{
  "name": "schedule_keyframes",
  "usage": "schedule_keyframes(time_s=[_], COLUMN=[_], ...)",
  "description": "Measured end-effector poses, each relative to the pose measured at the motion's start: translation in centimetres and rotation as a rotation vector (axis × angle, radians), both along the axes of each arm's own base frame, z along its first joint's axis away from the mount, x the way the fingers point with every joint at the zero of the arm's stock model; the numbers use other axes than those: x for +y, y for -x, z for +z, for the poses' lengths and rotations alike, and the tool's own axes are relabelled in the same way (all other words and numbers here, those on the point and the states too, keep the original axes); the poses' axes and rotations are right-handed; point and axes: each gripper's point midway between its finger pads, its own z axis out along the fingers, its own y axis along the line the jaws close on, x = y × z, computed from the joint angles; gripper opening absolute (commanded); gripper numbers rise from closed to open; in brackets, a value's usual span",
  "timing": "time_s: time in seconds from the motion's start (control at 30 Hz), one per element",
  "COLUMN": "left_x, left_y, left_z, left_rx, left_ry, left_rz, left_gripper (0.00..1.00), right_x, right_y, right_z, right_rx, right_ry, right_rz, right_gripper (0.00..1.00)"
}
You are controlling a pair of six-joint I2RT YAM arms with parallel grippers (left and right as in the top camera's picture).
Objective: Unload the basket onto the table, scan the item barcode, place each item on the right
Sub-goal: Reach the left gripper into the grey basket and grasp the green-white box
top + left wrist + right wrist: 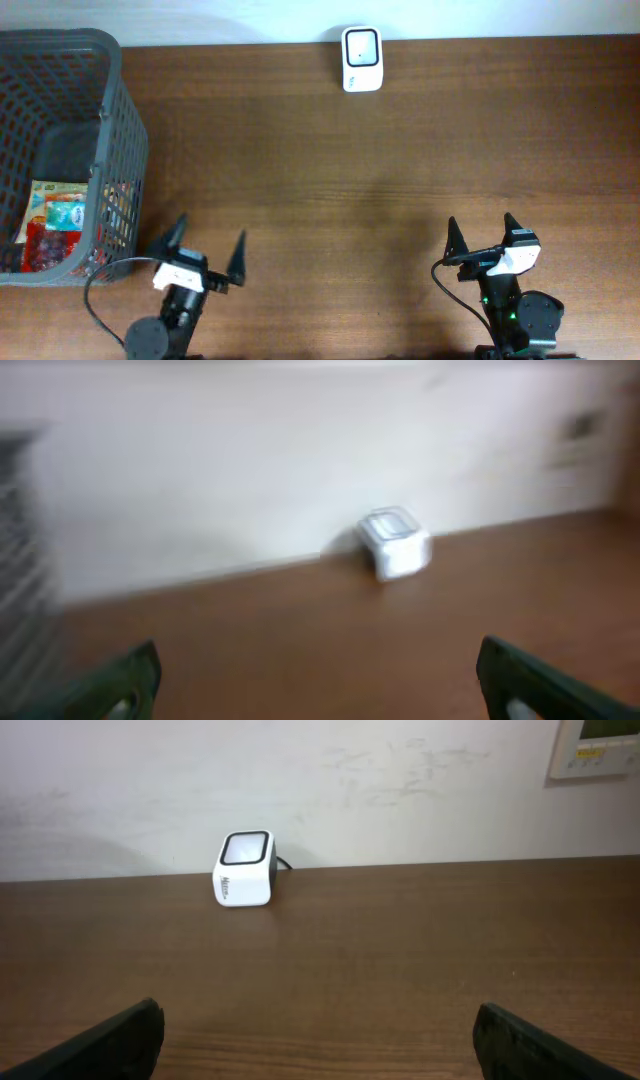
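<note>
A white barcode scanner (361,58) with a dark window stands at the table's far edge; it shows blurred in the left wrist view (394,544) and sharp in the right wrist view (244,869). Colourful snack packets (55,222) lie inside the grey basket (120,130) at far left. My left gripper (208,246) is open near the front edge, just right of the basket, with nothing between its fingers (130,678). My right gripper (482,233) is open at the front right, also holding nothing, its fingers (115,1038) wide apart.
The brown wooden table (380,180) stretches between the grippers and the scanner. A white wall (300,780) rises behind the table, with a wall panel (598,745) at the upper right. The basket's tall mesh wall stands close to my left arm.
</note>
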Motion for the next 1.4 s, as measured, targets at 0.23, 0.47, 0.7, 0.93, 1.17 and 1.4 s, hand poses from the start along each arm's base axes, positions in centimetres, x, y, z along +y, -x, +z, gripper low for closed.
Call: schedule_keyframes(time_s=[0.23, 0.47, 0.7, 0.93, 1.17, 1.4], left_x=[-4.4, -0.5, -1.5, 2.2, 5.3, 19.0], left_y=[4.4, 6.9, 2.7, -0.7, -7.9, -5.9], left_z=[8.3, 19.1, 22.3, 22.1, 19.5, 24.5], left_rx=[-0.253, -0.097, 0.213, 0.626, 0.851, 0.687], left_ry=[-0.082, -0.092, -0.081, -0.079, -0.038, 0.286], left_rz=[-0.27, 0.004, -0.088, 0.108, 0.263, 0.784], left_gripper=[0.99, 0.99, 0.99, 0.99, 0.99, 0.99], right_x=[0.0, 0.0, 0.0, 0.0, 0.0, 0.0], right_y=[0.0, 0.0, 0.0, 0.0, 0.0, 0.0], right_z=[0.0, -0.1, -0.1, -0.1, -0.1, -0.1], right_rx=[0.001, 0.004, 0.004, 0.005, 0.005, 0.005], right_ry=[0.0, -0.001, -0.001, -0.001, -0.002, -0.001], right_rz=[0.0, 0.0, 0.0, 0.0, 0.001, 0.001], right_gripper=[0.99, 0.99, 0.99, 0.99, 0.99, 0.99])
